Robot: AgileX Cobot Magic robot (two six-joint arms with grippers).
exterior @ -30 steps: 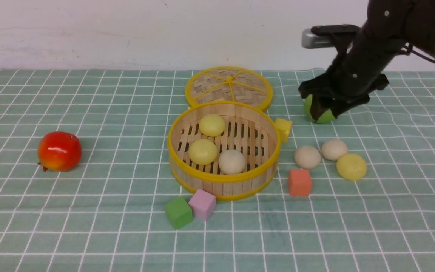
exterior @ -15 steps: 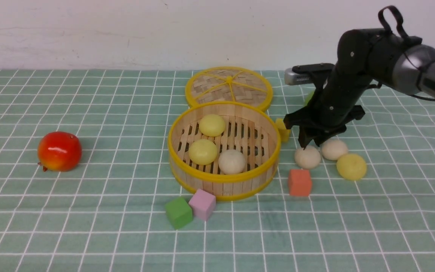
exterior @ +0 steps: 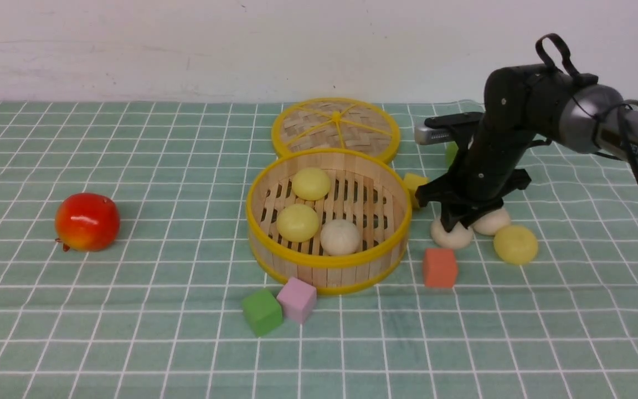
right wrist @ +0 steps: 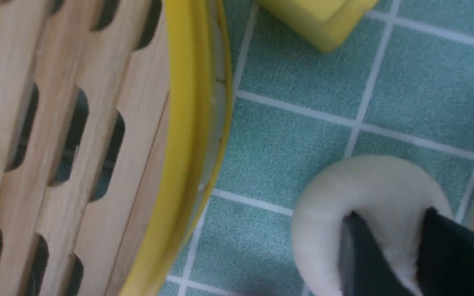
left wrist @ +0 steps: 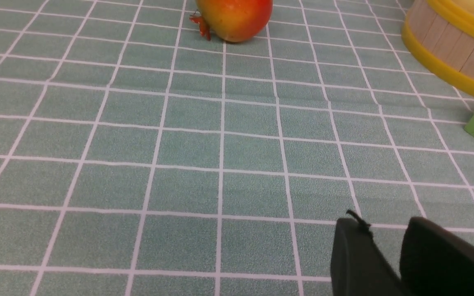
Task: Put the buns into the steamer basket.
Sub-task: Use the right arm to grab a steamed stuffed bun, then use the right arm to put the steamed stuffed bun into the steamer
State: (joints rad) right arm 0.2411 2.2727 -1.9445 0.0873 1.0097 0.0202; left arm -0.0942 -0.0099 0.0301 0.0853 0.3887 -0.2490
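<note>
Covering the whole bench (exterior: 518, 343) is a sea-green cloth (exterior: 103, 310) ruled with a white grid, flat at the front and slightly rippled at the far right. Behind it rises a plain off-white wall (exterior: 186, 50), faintly scuffed, meeting the cloth in a straight line.

Near the middle of the cloth stands the steamer basket (exterior: 327, 260), open, with its woven lid (exterior: 335, 124) lying flat just behind it. Three of the buns are inside on the slotted floor — two pale yellow (exterior: 311, 183) (exterior: 297, 222) and one cream (exterior: 340, 236). The other three lie on the cloth to the basket's right.

The right claw (exterior: 454, 221) has its dark fingers (right wrist: 360, 255) pressed into the top of the nearest one, a cream bun (exterior: 452, 237). That bun sits on the cloth, pinched between the fingers. A second cream one (exterior: 493, 221) lies just beside it and a yellow one (exterior: 515, 244) just past that.

The left claw (left wrist: 383, 224) shows only in its own wrist view — fingers a little apart, nothing between them, low over bare cloth.

A red pomegranate (exterior: 87, 221) rests far to the left. A sliver of green apple (exterior: 451, 152) shows behind the right arm. A yellow cube (exterior: 414, 181) sits by the basket's right wall, an orange cube (exterior: 440, 267) lies in front of the held bun, and a green cube (exterior: 262, 311) and pink cube (exterior: 297, 299) touch at the basket's front.
</note>
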